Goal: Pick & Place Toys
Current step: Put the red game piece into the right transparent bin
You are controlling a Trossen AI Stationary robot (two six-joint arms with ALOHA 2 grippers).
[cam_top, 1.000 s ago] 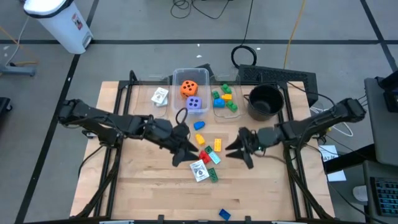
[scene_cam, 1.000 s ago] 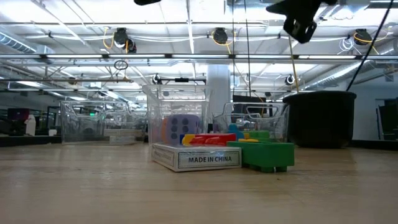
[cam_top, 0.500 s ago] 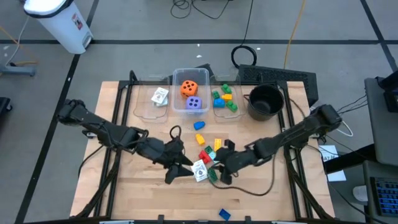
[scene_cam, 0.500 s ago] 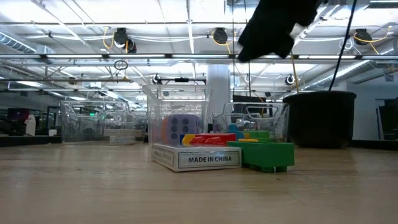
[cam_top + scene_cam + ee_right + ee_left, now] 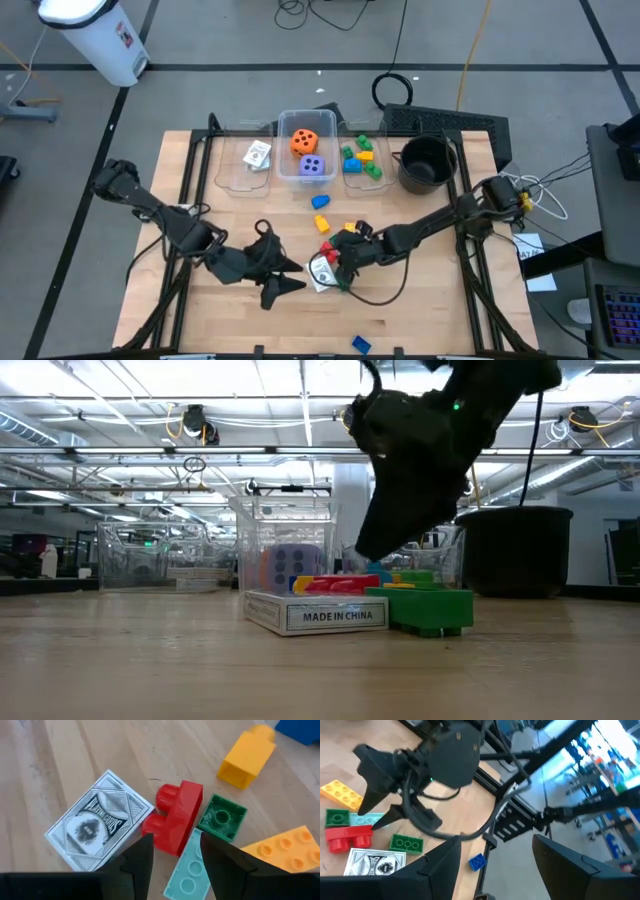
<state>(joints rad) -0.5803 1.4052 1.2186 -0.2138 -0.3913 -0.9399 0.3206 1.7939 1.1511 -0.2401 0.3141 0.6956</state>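
While a lone blue brick [image 5: 361, 344] lay nearest the front edge of the wooden table [image 5: 420, 310], well apart from the card pack [image 5: 321, 272], the left gripper [image 5: 285, 275] hung just beside that pack on its left, its fingers [image 5: 440, 865] spread wide and empty. The right gripper [image 5: 338, 262] stood low directly over the pack's far right corner, fingers [image 5: 137, 857] parted with nothing between them; in the right wrist view they framed a red brick [image 5: 175, 817] touching the pack, with a pale teal brick [image 5: 185, 870] and a small green brick [image 5: 222, 816] against the red one. A second green brick [image 5: 425, 608] sat just right of the pack. A little beyond the pack lay a yellow brick [image 5: 349, 232], then another blue brick [image 5: 321, 201]. Farthest from the pack, three clear bins stood in a row: the left bin [image 5: 232, 170] held another card deck [image 5: 258, 155], the middle bin [image 5: 288, 120] an orange die [image 5: 304, 140] and a purple die [image 5: 312, 167], the right bin [image 5: 375, 135] several bricks. A black pot [image 5: 427, 163] stood just right of that row.
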